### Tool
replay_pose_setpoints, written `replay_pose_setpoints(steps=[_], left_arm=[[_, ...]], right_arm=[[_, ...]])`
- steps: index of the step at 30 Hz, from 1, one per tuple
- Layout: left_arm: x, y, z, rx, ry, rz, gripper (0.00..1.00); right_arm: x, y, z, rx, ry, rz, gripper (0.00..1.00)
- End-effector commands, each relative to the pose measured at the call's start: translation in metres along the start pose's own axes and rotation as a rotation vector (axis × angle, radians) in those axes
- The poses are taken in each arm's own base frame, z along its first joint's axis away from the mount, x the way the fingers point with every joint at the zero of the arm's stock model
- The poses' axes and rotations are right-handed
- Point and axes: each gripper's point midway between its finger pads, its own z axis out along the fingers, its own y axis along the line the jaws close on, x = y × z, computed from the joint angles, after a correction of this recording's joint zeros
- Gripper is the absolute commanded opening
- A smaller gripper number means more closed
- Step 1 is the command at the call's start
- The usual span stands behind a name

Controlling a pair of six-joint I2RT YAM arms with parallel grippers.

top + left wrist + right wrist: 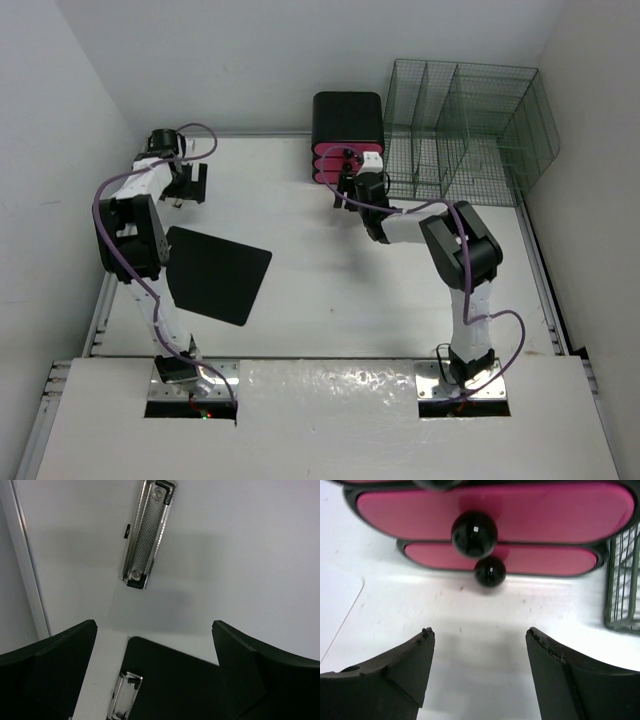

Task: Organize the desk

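Top external, white desk (350,300), pale walls (250,60), black clipboard (215,272) lying flat, left fingers (55,670) spread, right fingers (570,680) spread

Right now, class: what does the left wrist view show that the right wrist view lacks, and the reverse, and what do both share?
Only the left wrist view: the black clipboard, a metal clip lying beyond it, and a desk rail. Only the right wrist view: the pink drawer unit with black knobs, and a wire basket. Both: the white desk, and open, empty jaws on the left gripper and the right gripper.
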Motion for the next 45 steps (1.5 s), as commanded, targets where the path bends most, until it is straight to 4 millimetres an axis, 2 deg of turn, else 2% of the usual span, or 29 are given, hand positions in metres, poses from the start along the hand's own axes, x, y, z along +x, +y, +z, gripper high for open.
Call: replay_pose_setpoints(steps=[1,2,3,4,5,6,7,9,11,15,18,19,23,26,27,29,32,33,34,35,39,42,43,45], left_arm=[[-0.012,0.017,0.008,-0.057,-0.002,-0.042,0.98],[-0.022,0.018,0.009,-0.055,-0.017,-0.050,0.96],[-0.025,0.016,0.014,-0.050,-0.011,-0.058,0.95],[-0.016,0.013,0.029,-0.038,0.041,-0.060,0.94],[-0.034,0.013,0.027,-0.025,0.008,-0.080,0.93],[-0.032,0.011,0.031,-0.008,0.031,-0.090,0.93],[-0.040,0.011,0.039,0.006,0.023,-0.104,0.92],[-0.043,0.015,0.046,0.000,0.023,-0.124,0.91],[-0.043,0.021,0.056,-0.015,0.031,-0.133,0.90],[-0.028,0.023,0.075,0.006,0.077,-0.140,0.86],[-0.021,0.018,0.080,0.042,0.094,-0.136,0.76],[-0.018,0.013,0.082,0.069,0.102,-0.137,0.69],[-0.007,0.000,0.077,0.149,0.120,-0.128,0.56],[0.001,0.001,0.083,0.162,0.132,-0.127,0.43],[0.002,0.002,0.085,0.164,0.133,-0.125,0.36],[0.006,0.003,0.091,0.171,0.144,-0.121,0.31],[0.008,0.005,0.097,0.169,0.139,-0.091,0.13],[0.011,0.005,0.100,0.170,0.142,-0.074,0.05],[0.011,0.006,0.102,0.169,0.134,-0.067,0.00],[0.013,0.004,0.103,0.172,0.137,-0.059,0.00],[0.017,0.004,0.102,0.184,0.133,-0.019,0.00],[0.009,0.002,0.087,0.200,0.093,0.001,0.00],[-0.005,0.007,0.073,0.188,0.044,0.008,0.00],[-0.007,0.011,0.063,0.164,0.021,0.023,0.00]], right_arm=[[-0.025,0.020,-0.018,-0.104,-0.052,0.055,0.71],[-0.019,0.019,-0.022,-0.113,-0.035,0.040,0.70],[-0.018,0.022,-0.025,-0.137,-0.025,0.031,0.69],[-0.020,0.023,-0.030,-0.142,-0.023,0.025,0.69],[-0.013,0.020,-0.034,-0.142,-0.006,0.024,0.68],[-0.013,0.020,-0.038,-0.145,-0.009,0.030,0.68],[-0.011,0.018,-0.044,-0.148,-0.008,0.036,0.68],[-0.014,0.021,-0.049,-0.166,-0.019,0.043,0.67],[-0.017,0.023,-0.055,-0.185,-0.019,0.047,0.67],[-0.021,0.026,-0.062,-0.201,-0.016,0.048,0.67],[-0.022,0.026,-0.065,-0.201,-0.021,0.052,0.67],[-0.023,0.025,-0.066,-0.200,-0.021,0.052,0.67],[-0.028,0.026,-0.066,-0.198,-0.030,0.057,0.67],[-0.030,0.025,-0.065,-0.192,-0.027,0.055,0.67],[-0.032,0.026,-0.065,-0.191,-0.030,0.055,0.67],[-0.033,0.025,-0.066,-0.188,-0.031,0.047,0.67],[-0.034,0.022,-0.068,-0.174,-0.034,0.039,0.67],[-0.031,0.020,-0.068,-0.169,-0.030,0.030,0.67],[-0.030,0.018,-0.068,-0.163,-0.026,0.024,0.67],[-0.029,0.016,-0.068,-0.152,-0.027,0.023,0.67],[-0.027,0.014,-0.069,-0.143,-0.023,0.026,0.68],[-0.028,0.016,-0.068,-0.147,-0.023,0.031,0.67],[-0.026,0.015,-0.068,-0.145,-0.016,0.030,0.67],[-0.028,0.017,-0.067,-0.149,-0.014,0.028,0.67]])
